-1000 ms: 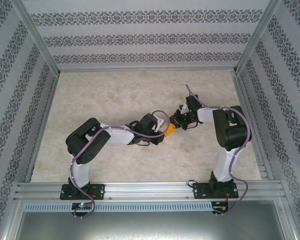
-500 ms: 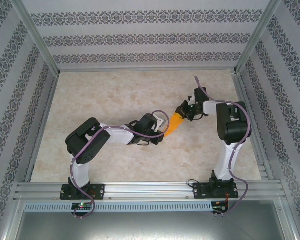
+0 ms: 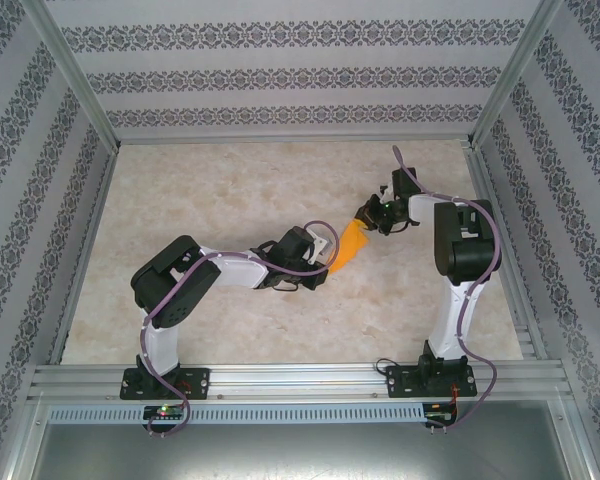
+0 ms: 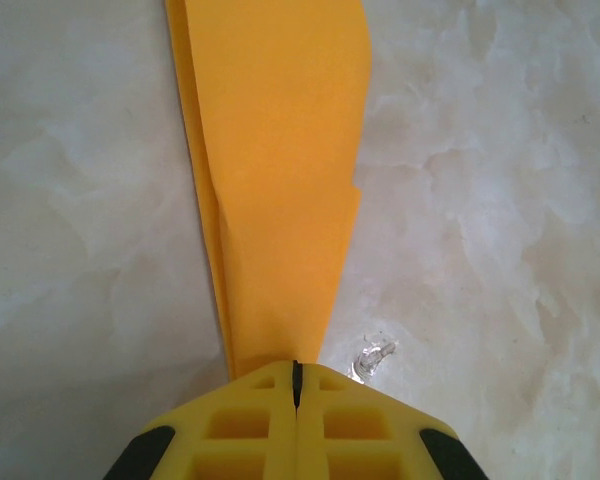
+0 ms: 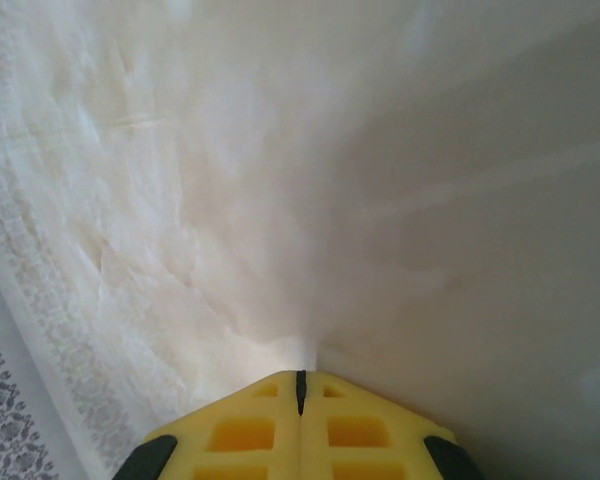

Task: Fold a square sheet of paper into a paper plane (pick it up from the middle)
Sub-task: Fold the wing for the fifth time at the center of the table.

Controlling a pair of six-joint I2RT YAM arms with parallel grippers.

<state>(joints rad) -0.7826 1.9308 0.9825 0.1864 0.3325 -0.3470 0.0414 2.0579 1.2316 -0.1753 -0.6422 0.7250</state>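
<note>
Two grippers, both with yellow fingers pressed together. The left gripper [image 4: 296,374] pinches the narrow end of the orange plane [image 4: 280,170]. The plane widens away from it in folded layers, with a stepped edge on its right side, over the marbled bench [image 4: 480,200].

From above, the left gripper [image 3: 325,264] sits mid-bench [image 3: 210,190]. The plane [image 3: 352,243] slants up and right from it toward the right gripper [image 3: 368,213], which is just beside the plane's far end; whether they touch cannot be told. In its own wrist view the right gripper [image 5: 300,380] is closed flat, finger against finger, with a pale blurred surface beyond.
</note>
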